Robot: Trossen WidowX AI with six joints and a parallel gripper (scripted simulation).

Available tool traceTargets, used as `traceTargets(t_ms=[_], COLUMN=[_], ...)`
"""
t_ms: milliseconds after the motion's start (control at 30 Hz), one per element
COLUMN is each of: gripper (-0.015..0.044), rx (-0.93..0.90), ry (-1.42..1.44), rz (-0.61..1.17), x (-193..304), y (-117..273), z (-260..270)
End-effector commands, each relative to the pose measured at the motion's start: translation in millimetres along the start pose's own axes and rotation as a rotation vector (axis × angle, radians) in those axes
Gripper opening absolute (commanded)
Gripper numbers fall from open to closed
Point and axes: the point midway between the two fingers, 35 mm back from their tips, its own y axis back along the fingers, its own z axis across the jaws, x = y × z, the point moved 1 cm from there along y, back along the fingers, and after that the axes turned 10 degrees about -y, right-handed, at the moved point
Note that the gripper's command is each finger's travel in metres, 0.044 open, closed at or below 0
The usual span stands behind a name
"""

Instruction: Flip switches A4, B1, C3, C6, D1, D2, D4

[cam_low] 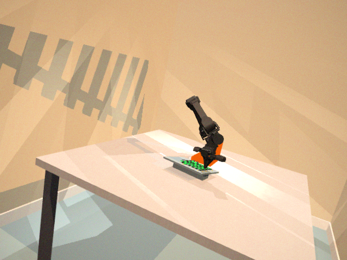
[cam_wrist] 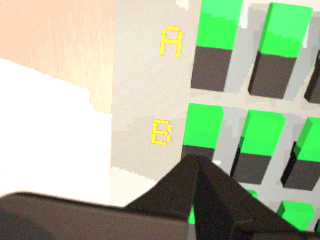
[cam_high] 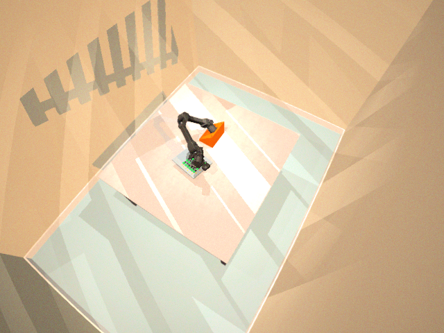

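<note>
Starting at the left of the wrist view, bare table shows, half pale pink, half washed white by light. Just right of it comes the grey panel, our landmark, with a yellow letter A printed near its left edge and a yellow letter B below it. Right of the B sits the first switch of row B — bright green on its far half, dark on the near half. The gripper is clenched tight with nothing between its fingers, the two tips meeting in a single dark wedge whose point lies right at the dark near end of that switch; whether it actually presses the surface, I cannot tell. Further right along the panel, more green-and-dark switches run on in both rows, the first of row A directly above the one by the tip.

From the exterior view, the panel lies flat on the table, and the arm bends down steeply over the panel's right end — an orange block stands just behind the panel there.
</note>
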Motion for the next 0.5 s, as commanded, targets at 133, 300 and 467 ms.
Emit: traceTargets(t_ms=[133,300,467], gripper=[0.0000,0.0000,0.0000], rx=[0.005,0.005,0.008], ry=[0.004,0.004,0.006], rz=[0.023,0.024,0.024], x=[-3,-2,8], y=[62,65,65], z=[1,-1,-44])
